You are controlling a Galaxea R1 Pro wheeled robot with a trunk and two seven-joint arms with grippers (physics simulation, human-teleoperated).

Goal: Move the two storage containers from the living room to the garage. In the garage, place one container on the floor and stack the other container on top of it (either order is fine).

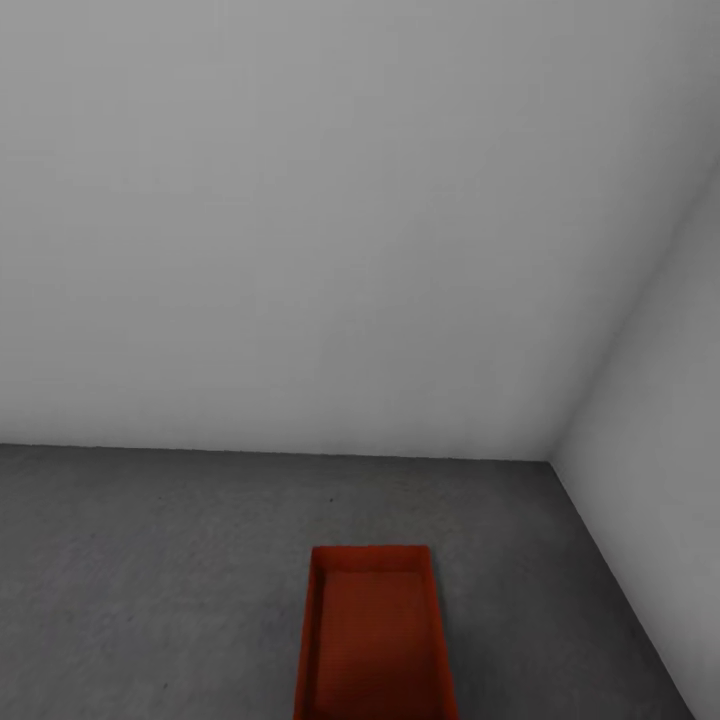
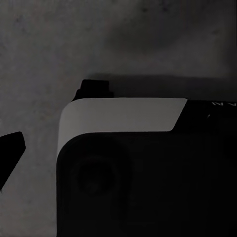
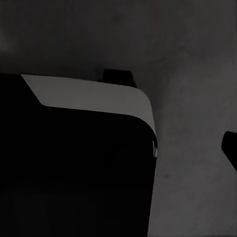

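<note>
Grippers: state cannot tell, wrist views dark. Orange-red rectangular lidless plastic bin [image 1: 375,640] on dark grey concrete floor [image 1: 150,580], near centre, long axis near-far, neither arm obviously nearer.

The head camera looked forward and down at a wall corner [image 1: 552,455]. Both wrist cameras faced down, close over the robot's base [image 2: 148,168]; all shared the concrete floor [image 1: 150,560].

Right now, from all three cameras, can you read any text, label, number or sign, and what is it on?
Faint pale marks on the black robot body in the left wrist view: cut off at the edge and too blurred to read.
Storage container, floor, walls: no text.
</note>
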